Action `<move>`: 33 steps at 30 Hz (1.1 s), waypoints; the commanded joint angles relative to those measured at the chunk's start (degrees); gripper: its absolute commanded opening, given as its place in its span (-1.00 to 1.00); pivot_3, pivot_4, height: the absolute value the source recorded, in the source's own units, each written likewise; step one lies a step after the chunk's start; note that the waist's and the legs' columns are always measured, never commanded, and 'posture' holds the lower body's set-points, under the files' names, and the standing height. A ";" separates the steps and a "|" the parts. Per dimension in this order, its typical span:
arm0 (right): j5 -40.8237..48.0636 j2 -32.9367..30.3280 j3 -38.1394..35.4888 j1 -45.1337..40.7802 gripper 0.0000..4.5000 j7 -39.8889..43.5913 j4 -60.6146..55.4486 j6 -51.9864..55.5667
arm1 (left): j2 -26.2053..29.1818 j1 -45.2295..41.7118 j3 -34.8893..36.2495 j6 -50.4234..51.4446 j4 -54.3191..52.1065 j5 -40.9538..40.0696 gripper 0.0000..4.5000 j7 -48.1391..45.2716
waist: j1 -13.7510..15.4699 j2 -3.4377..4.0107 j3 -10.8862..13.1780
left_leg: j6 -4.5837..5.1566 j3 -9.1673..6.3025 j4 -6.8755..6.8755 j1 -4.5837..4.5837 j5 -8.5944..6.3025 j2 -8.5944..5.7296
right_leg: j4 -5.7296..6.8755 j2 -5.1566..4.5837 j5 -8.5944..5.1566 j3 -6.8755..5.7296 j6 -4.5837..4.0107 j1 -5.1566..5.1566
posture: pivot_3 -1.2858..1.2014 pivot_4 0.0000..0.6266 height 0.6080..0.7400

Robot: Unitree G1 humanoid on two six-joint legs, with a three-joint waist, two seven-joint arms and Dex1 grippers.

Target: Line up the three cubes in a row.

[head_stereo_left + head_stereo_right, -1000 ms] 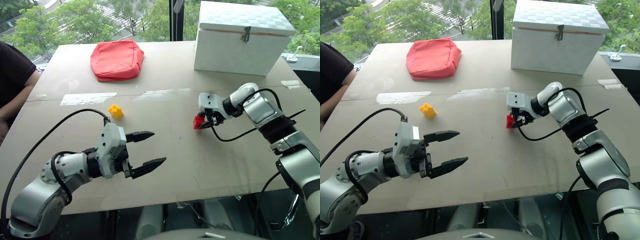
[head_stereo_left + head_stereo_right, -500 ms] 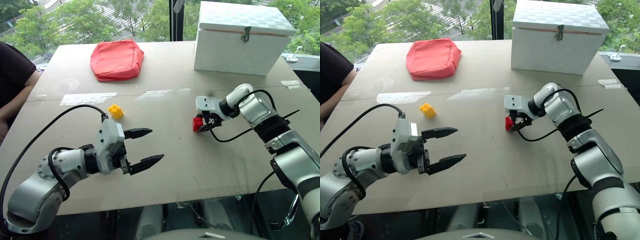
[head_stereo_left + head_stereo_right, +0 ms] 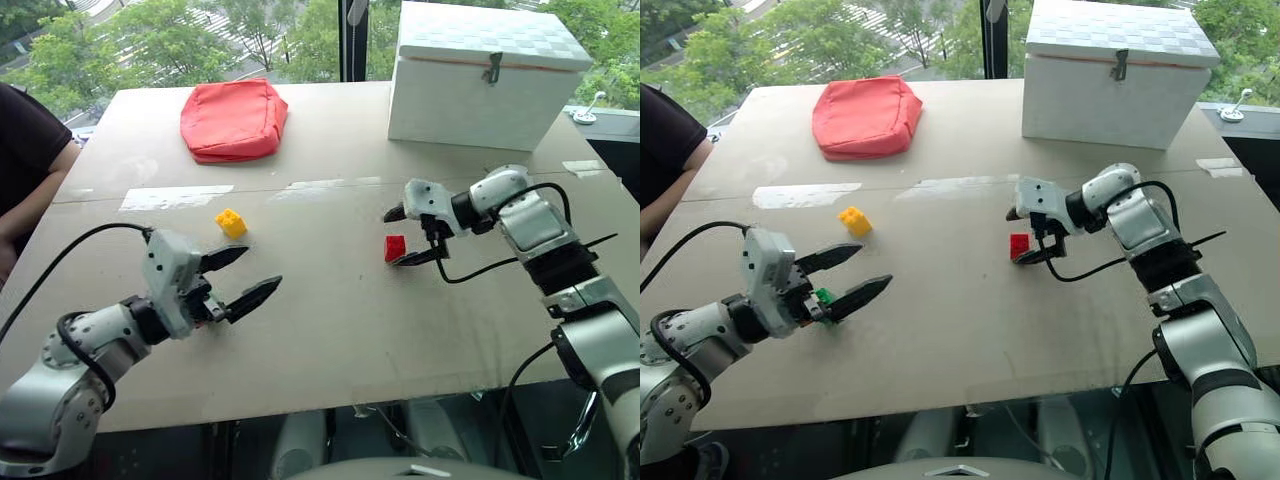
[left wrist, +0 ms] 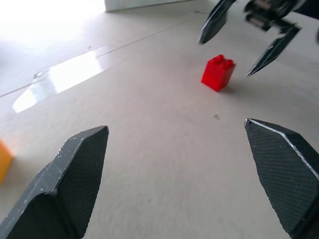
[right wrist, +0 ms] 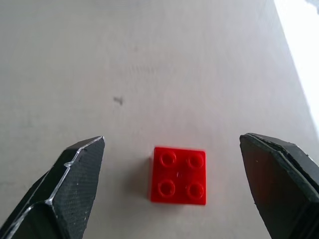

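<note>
Three cubes lie well apart, so no row exists yet. Nearest, at eight o'clock, the left gripper (image 3: 845,278) gapes wide with the green cube (image 3: 823,296) beneath it, mostly hidden. Yellow (image 3: 231,222) sits at ten o'clock. Red (image 3: 395,247) stands free at two o'clock, between the right gripper's (image 3: 404,236) wide-spread fingers, untouched. Gathering them all seems left.

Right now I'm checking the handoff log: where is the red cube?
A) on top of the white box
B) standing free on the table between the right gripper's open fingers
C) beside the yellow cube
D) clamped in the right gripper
B: the red cube sits studs up on the table, clear of the open right gripper.
</note>
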 commanded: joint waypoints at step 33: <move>23.30 -10.87 -17.58 35.30 1.00 -19.58 -52.47 10.51 | 16.38 -15.37 -13.03 -18.43 38.02 19.36 -0.42 -32.45 | 0.45 -0.10 0.00 | -0.02 0.21 -0.03 -0.12 -0.02 0.10 | 0.03 -0.23 -0.20 -0.18 0.14 -0.26 | 0.03 -0.52 1.00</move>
